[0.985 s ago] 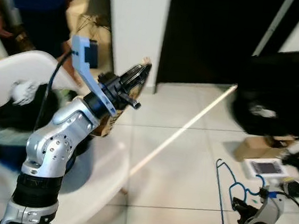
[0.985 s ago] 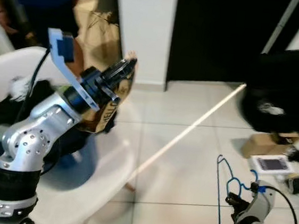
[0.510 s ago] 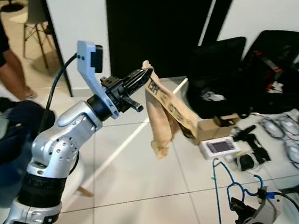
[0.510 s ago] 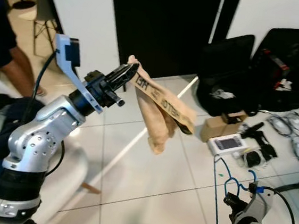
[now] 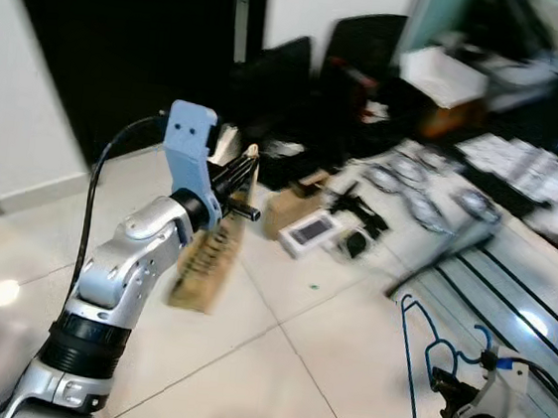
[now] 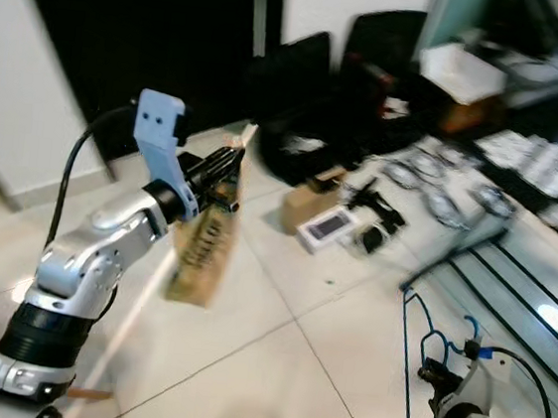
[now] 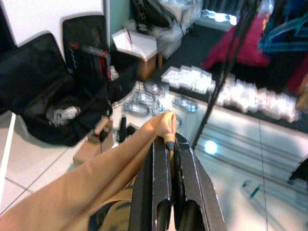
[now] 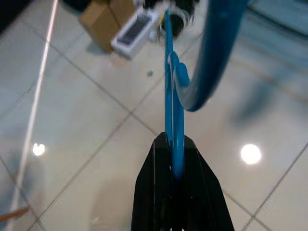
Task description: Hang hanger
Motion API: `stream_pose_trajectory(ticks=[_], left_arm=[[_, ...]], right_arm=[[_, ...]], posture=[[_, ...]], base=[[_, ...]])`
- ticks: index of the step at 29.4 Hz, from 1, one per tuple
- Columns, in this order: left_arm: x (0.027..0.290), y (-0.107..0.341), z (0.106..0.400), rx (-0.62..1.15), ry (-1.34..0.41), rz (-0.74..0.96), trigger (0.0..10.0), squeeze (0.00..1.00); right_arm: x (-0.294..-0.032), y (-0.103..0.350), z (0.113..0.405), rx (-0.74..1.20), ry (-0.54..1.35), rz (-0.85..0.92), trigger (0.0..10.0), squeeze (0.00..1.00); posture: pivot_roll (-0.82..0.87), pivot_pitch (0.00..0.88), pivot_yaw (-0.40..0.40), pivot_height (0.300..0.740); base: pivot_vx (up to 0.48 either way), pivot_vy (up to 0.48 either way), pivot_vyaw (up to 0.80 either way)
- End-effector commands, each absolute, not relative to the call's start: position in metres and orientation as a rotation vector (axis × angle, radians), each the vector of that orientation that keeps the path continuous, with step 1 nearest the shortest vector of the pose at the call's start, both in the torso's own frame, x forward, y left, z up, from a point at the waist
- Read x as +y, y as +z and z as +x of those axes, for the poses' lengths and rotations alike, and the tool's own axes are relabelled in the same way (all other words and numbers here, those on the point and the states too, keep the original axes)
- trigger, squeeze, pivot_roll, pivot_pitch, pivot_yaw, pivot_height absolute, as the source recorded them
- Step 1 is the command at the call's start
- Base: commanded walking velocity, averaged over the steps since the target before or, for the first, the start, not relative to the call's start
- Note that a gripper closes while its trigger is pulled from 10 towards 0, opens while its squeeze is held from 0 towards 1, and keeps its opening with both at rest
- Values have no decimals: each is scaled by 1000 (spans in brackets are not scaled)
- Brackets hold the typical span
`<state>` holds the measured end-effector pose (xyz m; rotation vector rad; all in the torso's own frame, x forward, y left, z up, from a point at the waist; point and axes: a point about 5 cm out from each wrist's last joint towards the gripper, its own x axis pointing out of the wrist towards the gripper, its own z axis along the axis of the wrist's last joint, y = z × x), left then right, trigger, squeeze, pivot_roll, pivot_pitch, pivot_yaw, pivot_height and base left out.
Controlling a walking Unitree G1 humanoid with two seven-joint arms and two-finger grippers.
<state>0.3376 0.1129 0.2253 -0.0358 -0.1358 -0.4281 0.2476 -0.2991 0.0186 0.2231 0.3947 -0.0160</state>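
Blue wire hanger, thin, light and probably springy, stands upright in the right gripper, jaws clamped on its wire. Left gripper pinches tan cloth nearby.

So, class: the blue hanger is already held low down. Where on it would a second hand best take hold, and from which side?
Probably the bare blue wire just under the hook of the blue hanger, coming from the robot's left. The right hand is shut on the wire below that. The left hand is busy, shut on the tan garment, so it would need to free itself first.
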Motion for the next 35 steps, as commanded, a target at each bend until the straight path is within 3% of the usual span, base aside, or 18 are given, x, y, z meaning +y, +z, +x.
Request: stream_pose_trajectory(ticks=[1, 7, 11, 13, 15, 16, 18, 27, 35], left_arm=[[111, 220, 338, -125, -415, -4, 10000, 0], [116, 190, 337, -34, -283, -71, 10000, 0], [141, 163, 307, 30, -106, -205, 10000, 0], [141, 163, 307, 30, -106, -205, 10000, 0], [147, 153, 288, 36, -89, -131, 10000, 0], [147, 153, 288, 36, -89, -131, 10000, 0], [153, 142, 273, 59, -59, -49, 10000, 0], [168, 132, 271, 88, 60, -29, 10000, 0], [157, 164, 294, -21, -78, 57, 10000, 0]], right_arm=[[-292, 21, 251, 385, 32, 196, 10000, 0], [-267, 59, 276, 256, 142, 126, 10000, 0], [-198, 123, 279, 40, 308, 126, 10000, 0], [-198, 123, 279, 40, 308, 126, 10000, 0], [-164, 141, 274, -28, 408, 76, 10000, 0], [-164, 141, 274, -28, 408, 76, 10000, 0], [-139, 152, 269, -67, 503, -1, 10000, 0], [-134, 155, 265, -25, 580, -57, 10000, 0], [-131, 160, 269, 4, 596, -64, 10000, 0]], posture=[[-57, 140, 14, 740], [-85, 148, 13, 740], [-66, 161, -3, 740], [-66, 161, -3, 740], [-66, 166, -5, 740], [-66, 166, -5, 740], [-64, 168, -7, 740], [-70, 161, -32, 740], [-64, 156, -30, 740]], base=[[0, 0, -800], [0, 0, -800], [0, 0, -800], [0, 0, -800], [0, 0, -800], [0, 0, -800], [0, 0, -800], [0, 0, -800], [0, 0, -800]])
